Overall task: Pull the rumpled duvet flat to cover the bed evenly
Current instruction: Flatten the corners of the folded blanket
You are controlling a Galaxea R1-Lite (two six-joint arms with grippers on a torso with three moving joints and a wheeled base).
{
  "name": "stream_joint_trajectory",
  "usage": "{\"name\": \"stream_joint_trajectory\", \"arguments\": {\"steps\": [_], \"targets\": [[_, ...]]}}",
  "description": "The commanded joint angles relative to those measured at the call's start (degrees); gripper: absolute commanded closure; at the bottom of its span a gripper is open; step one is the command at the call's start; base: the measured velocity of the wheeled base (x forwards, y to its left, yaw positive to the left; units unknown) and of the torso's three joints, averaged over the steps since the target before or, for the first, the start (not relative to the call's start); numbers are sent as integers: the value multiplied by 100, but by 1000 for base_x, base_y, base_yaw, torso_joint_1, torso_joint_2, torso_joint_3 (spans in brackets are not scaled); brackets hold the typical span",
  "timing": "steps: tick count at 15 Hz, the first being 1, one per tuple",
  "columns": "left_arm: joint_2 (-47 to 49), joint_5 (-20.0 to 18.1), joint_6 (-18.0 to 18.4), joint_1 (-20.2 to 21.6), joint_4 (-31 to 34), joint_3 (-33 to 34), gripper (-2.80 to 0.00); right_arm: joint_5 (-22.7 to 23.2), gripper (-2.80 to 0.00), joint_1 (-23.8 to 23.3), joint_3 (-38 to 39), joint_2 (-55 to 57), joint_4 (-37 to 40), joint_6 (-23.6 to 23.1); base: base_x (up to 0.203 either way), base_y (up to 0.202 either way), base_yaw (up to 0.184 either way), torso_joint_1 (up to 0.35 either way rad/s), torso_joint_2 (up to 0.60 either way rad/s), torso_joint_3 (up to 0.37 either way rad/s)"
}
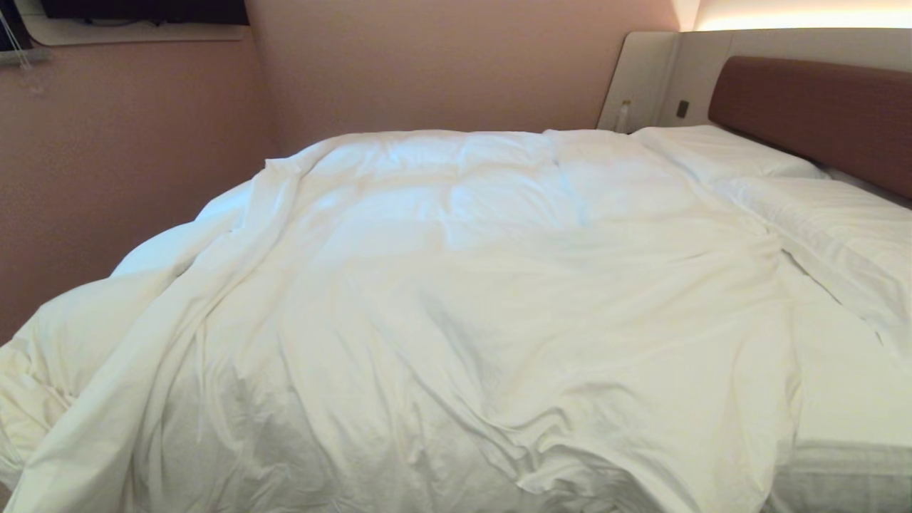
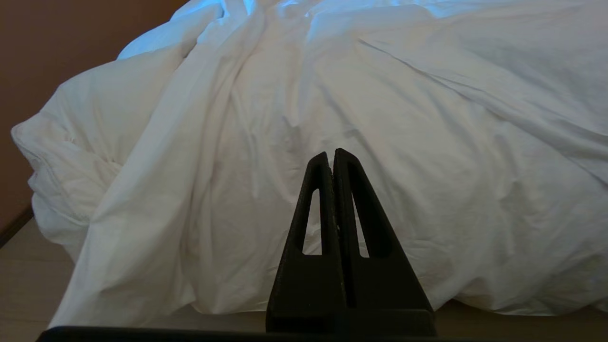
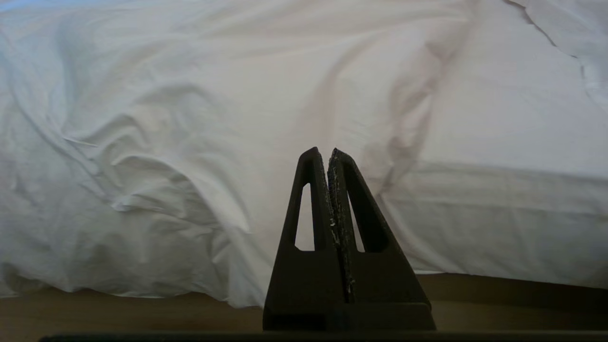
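Note:
The puffy white duvet (image 1: 456,285) lies rumpled across the bed (image 1: 848,427), bunched toward the left side, where a thick fold (image 1: 64,335) hangs over the edge. Its right edge stops short of the pillows, leaving a strip of bare mattress sheet (image 1: 833,370). Neither arm shows in the head view. My left gripper (image 2: 331,154) is shut and empty, held off the bed's near side facing the hanging duvet (image 2: 266,142). My right gripper (image 3: 324,153) is also shut with nothing in it, facing the duvet's hanging edge (image 3: 156,190) and the mattress side (image 3: 498,223).
Two white pillows (image 1: 719,153) (image 1: 841,235) lie by the brown headboard (image 1: 819,114) at the right. A pinkish wall (image 1: 107,178) runs close along the bed's left and far sides. Wooden floor (image 2: 28,285) shows below the hanging duvet.

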Motion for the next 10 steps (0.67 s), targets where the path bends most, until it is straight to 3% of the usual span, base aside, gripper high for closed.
{"name": "stream_joint_trajectory", "arguments": {"steps": [1, 10], "targets": [[-2, 7, -3, -2, -1, 0, 0, -2, 0, -2, 0, 7, -1, 0, 0, 186, 1, 1, -2, -1], [-2, 7, -3, -2, -1, 0, 0, -2, 0, -2, 0, 7, -1, 0, 0, 194, 0, 4, 1, 2]]}}
